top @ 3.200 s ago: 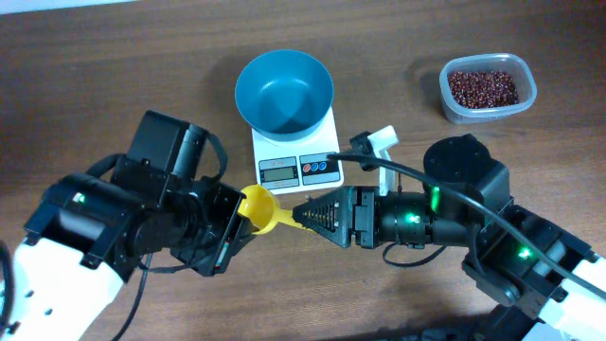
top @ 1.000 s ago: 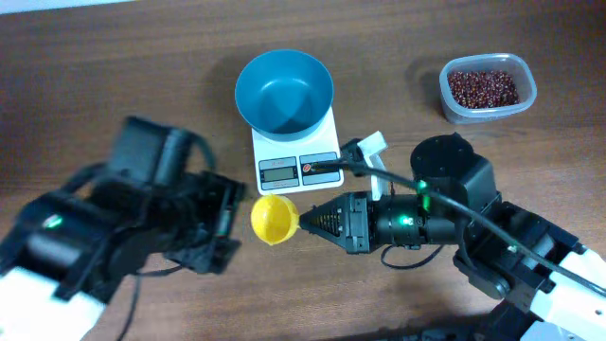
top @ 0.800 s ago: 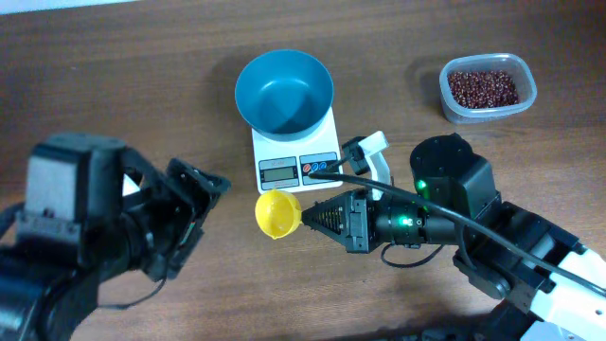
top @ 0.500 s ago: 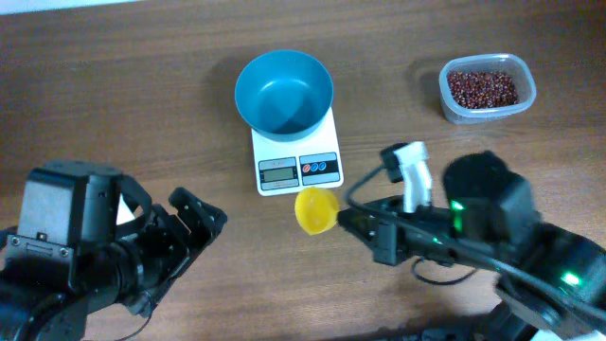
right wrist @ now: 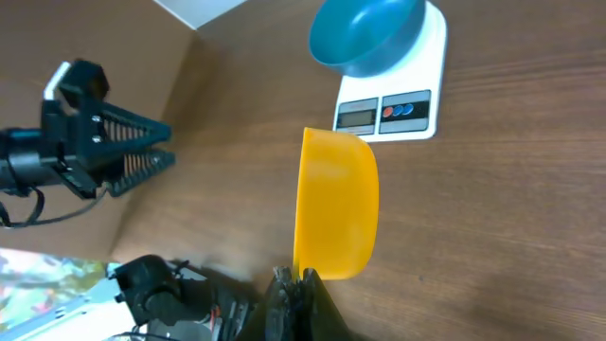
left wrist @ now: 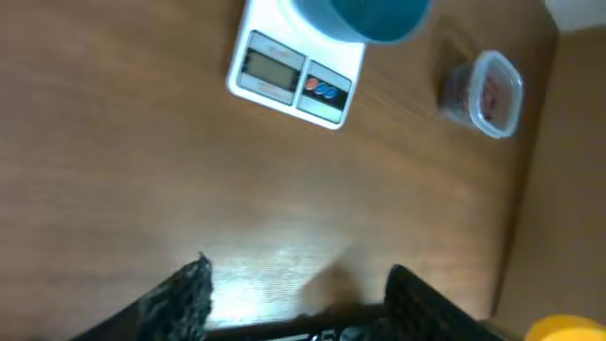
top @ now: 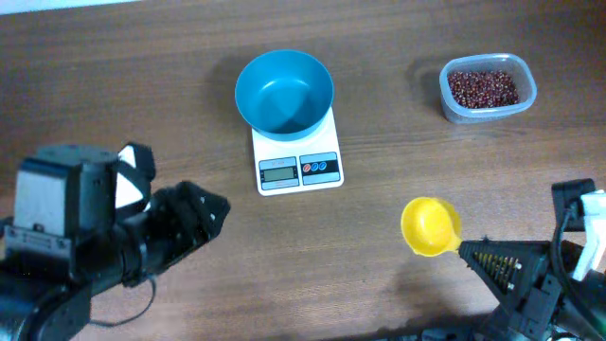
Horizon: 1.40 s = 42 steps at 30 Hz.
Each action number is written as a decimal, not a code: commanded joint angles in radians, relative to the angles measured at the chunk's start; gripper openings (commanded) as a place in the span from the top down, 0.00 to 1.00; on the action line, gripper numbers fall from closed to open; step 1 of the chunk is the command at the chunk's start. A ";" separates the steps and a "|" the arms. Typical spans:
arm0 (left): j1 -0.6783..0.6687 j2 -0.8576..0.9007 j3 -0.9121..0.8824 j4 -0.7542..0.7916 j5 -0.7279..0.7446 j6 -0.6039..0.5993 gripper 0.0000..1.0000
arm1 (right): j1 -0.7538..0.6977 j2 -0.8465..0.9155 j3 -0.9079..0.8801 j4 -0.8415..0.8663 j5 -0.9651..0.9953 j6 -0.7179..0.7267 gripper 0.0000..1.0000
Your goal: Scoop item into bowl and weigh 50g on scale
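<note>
white scale (top: 296,161) under teal bowl (top: 284,90), display (top: 277,171) illegible; right gripper (top: 467,250) holds yellow scoop (top: 431,225).

Scale (top: 295,156) digits too small to read, bowl (left wrist: 365,17) cut by left wrist view's top edge, scoop (right wrist: 336,204) handle hidden in right claw (right wrist: 295,282).

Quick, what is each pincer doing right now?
Left pincer: open, empty.
Right pincer: closed, holding the yellow scoop.
</note>
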 commanded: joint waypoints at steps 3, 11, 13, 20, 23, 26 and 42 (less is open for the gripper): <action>-0.014 0.139 0.011 0.042 0.043 0.073 0.91 | 0.004 -0.003 0.018 0.022 0.045 0.043 0.96; -0.269 0.231 0.011 0.182 -0.003 0.099 1.00 | 0.005 -0.003 0.018 0.034 -0.046 0.076 0.96; -0.277 0.231 0.011 0.196 -0.006 0.100 1.00 | 0.005 -0.003 0.018 0.035 -0.040 0.076 0.96; -0.277 0.240 0.011 0.204 -0.289 0.167 1.00 | 0.005 -0.003 0.018 0.071 0.137 0.076 0.96; -0.277 0.294 0.011 0.270 -0.385 0.254 1.00 | 0.005 -0.003 0.018 0.087 0.246 0.075 0.96; -0.315 0.406 0.011 0.379 -0.378 0.325 1.00 | 0.005 -0.003 0.018 0.087 0.356 0.064 0.96; -0.504 0.610 -0.071 0.655 -0.595 0.237 1.00 | 0.005 -0.003 0.018 0.079 0.349 0.018 0.96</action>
